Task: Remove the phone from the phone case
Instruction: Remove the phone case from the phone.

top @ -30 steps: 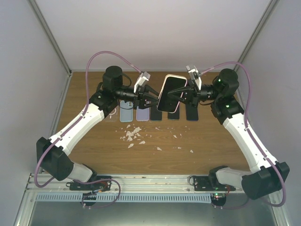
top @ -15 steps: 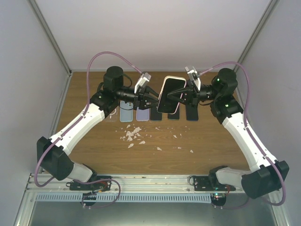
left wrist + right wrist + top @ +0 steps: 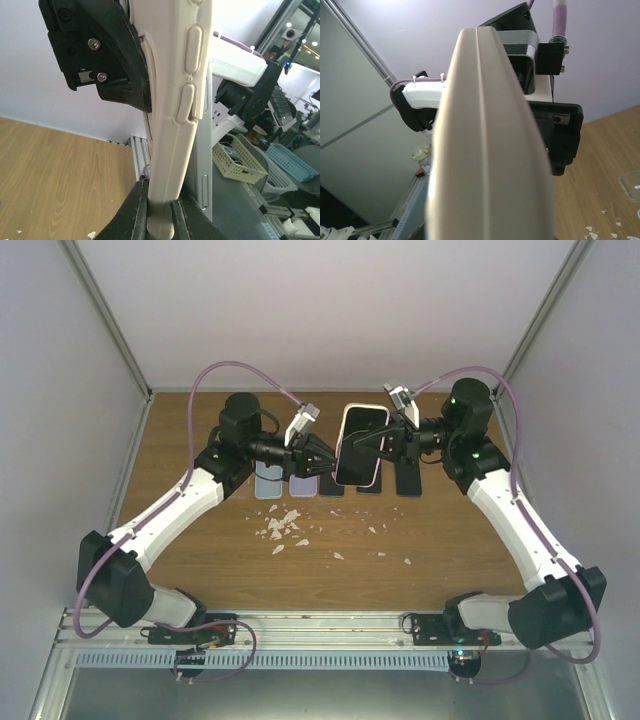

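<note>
Over the far half of the wooden desk (image 3: 450,550), the left arm (image 3: 170,505) and the right arm (image 3: 515,520) reach toward each other and meet in the middle. Between them they hold the phone case (image 3: 172,130) up in the air, clear of the desk surface. In the top view the phone (image 3: 360,445) sits inside the case, its dark screen facing the camera with the pale rim of the case around it, and it is tilted a little. Below it, a row of other phones and cases (image 3: 268,483) lies flat on the desk, side by side. The left fingers (image 3: 318,455) are closed on the left long edge of the case; in the left wrist view both tips pinch the cream edge tightly at the bottom of the picture. The right fingers (image 3: 383,445) are closed on the opposite side, and in the left wrist view one black pad of them lies flat against the case. The right wrist view is almost filled by the blurred edge of the case. Small white bits (image 3: 283,525) are scattered on the desk, nearer to the arm bases.
</note>
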`<action>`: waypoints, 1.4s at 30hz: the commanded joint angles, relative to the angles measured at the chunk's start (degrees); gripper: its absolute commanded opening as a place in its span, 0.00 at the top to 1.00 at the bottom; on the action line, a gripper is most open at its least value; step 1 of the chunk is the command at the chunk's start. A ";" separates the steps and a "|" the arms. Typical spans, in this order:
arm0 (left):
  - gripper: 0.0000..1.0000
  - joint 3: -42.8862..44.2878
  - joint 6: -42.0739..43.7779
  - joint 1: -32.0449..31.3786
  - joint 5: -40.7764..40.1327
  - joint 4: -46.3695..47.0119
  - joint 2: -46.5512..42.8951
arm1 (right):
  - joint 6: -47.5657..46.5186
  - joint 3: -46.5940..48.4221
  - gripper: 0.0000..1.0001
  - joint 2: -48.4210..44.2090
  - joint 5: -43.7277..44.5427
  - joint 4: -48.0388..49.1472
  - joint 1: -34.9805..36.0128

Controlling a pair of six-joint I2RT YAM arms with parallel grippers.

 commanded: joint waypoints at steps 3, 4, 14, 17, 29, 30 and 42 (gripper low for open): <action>1.00 -0.06 -8.11 -0.87 -3.69 15.38 -3.75 | -5.36 0.93 0.78 3.93 -4.35 -7.48 0.04; 1.00 -0.40 -8.63 -0.32 -4.08 15.43 -3.88 | -5.70 1.24 0.74 4.16 -4.39 -8.04 -0.27; 1.00 -3.21 -8.34 2.68 -5.63 13.60 -5.48 | -9.49 4.07 0.69 5.46 -4.93 -13.99 -3.72; 1.00 -3.63 -6.62 2.61 -5.68 11.83 -6.05 | -9.76 4.93 0.69 5.68 -5.22 -14.55 -4.72; 1.00 -5.76 -12.24 3.14 -9.38 12.80 -5.66 | -10.53 6.38 0.56 6.59 -2.06 -13.90 -5.18; 1.00 -6.37 -14.07 3.39 -9.95 13.77 -5.47 | -10.83 6.38 0.54 6.49 -1.17 -13.88 -5.19; 1.00 -8.92 -26.96 6.11 -16.52 14.95 -4.97 | -23.32 8.37 0.14 6.82 18.53 -24.08 -7.89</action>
